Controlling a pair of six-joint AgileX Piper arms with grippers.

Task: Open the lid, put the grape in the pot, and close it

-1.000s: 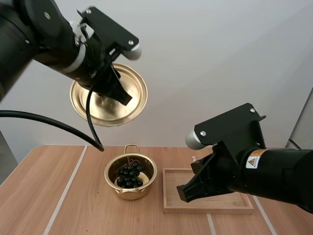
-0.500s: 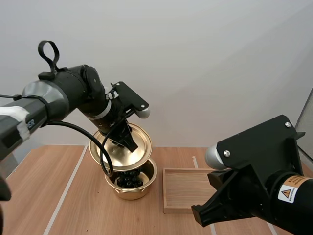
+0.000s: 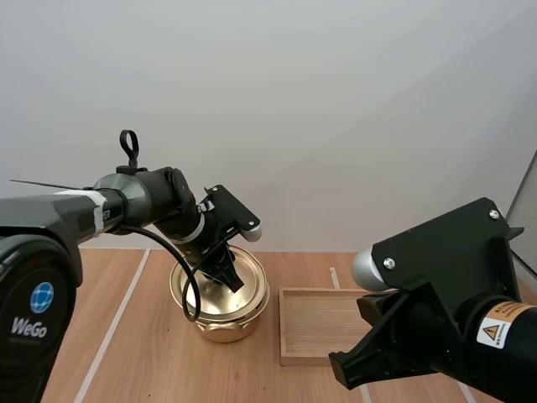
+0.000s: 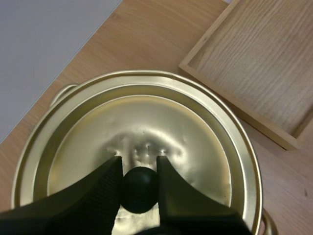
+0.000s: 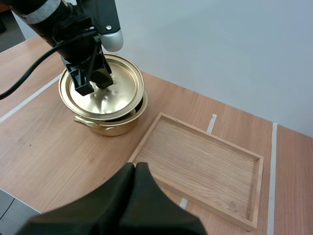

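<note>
The left hand [image 4: 138, 164] is clamped on the black knob [image 4: 139, 188] at the centre of the lid [image 4: 146, 122], one finger on each side. That is the only handle the lid offers, and gripping it from above keeps the disc level enough to lower. The lid lies over the pot [image 3: 223, 326] and hides the inside. In the right wrist view it looks a little skewed, with the pot's rim peeping out on the tray side, so I judge it is not fully seated and the closing step is almost done. The pot stands on the desk [image 5: 44, 147] towards the far edge.

The tray [image 5: 200, 156] lies just beside the pot, on the side of the desk's right edge, apart from it. The right hand [image 5: 135, 165] hangs above the desk near the tray's near edge, its fingers pressed together on nothing, well away from the pot. Nothing stands in the way of the left hand lifting off.
</note>
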